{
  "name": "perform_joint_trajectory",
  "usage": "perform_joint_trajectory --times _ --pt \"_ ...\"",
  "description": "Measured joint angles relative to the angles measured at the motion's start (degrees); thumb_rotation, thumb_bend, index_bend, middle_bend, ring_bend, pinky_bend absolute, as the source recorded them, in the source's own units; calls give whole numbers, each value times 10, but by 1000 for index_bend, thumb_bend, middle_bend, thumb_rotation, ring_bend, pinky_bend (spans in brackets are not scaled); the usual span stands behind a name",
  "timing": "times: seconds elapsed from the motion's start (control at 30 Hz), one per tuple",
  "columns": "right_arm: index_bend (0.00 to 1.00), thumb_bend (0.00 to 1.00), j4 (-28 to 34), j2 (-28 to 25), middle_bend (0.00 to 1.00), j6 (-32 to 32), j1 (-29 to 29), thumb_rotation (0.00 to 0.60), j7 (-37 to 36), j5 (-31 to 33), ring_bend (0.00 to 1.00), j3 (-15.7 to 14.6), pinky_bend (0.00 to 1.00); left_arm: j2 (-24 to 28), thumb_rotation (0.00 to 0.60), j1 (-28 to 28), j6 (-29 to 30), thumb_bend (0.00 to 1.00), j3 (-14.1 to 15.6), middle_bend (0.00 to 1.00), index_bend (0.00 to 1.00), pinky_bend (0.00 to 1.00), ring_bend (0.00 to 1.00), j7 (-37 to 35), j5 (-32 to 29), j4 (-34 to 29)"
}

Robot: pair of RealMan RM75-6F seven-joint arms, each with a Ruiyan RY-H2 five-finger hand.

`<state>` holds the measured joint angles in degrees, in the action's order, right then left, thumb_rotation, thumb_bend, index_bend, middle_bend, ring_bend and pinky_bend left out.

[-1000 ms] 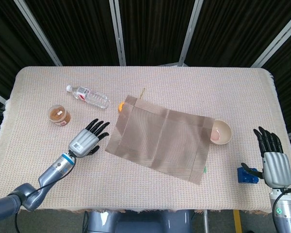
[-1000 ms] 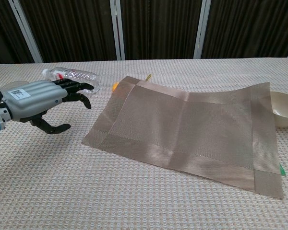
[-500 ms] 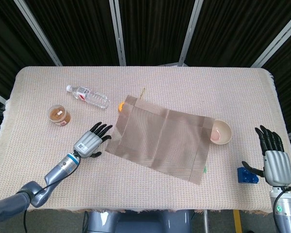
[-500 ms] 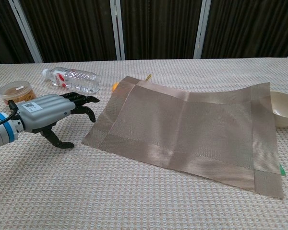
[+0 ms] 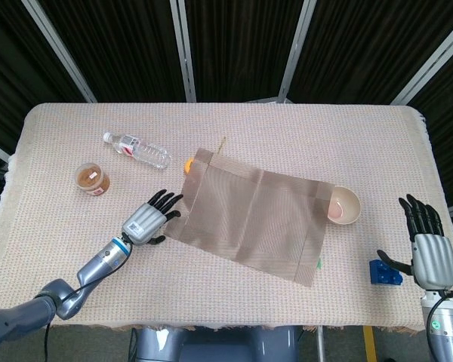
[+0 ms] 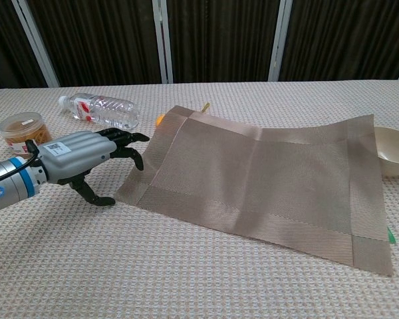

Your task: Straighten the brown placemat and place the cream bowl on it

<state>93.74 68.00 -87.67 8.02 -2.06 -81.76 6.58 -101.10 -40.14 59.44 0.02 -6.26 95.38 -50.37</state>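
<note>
Brown placemat (image 5: pixel 251 224) lies askew, its right edge seemingly overlapping the cream bowl (image 5: pixel 345 206). Left hand (image 5: pixel 146 222), fingers spread and empty, sits beside its left edge; nothing straightened yet.

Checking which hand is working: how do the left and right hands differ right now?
The left hand reaches low over the table to the brown placemat's near-left corner; the right hand waits at the table's edge, far from it, beside a blue block. Both hold nothing, fingers apart.
</note>
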Motion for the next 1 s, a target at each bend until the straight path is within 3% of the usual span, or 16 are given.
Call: perform_joint_trajectory --times 0.57,0.67,0.8,1.0 --pt "0 49 4 -2 0 -3 -7 600 -5 -3 0 8 0 -11 600 -4 -12 257 9 0 288 0 0 20 -15 10" --pt "0 49 4 -2 0 -3 -8 600 -7 -4 0 9 0 -13 600 -5 -17 306 10 0 313 0 0 21 -19 11" --pt "0 49 5 -3 0 -3 -9 600 -8 -6 0 10 0 -16 600 -6 -16 478 13 0 409 0 0 19 -19 11" --pt "0 50 8 -5 0 -8 -12 600 -9 -8 0 13 0 -24 600 -6 -8 498 14 0 475 0 0 19 -19 17"
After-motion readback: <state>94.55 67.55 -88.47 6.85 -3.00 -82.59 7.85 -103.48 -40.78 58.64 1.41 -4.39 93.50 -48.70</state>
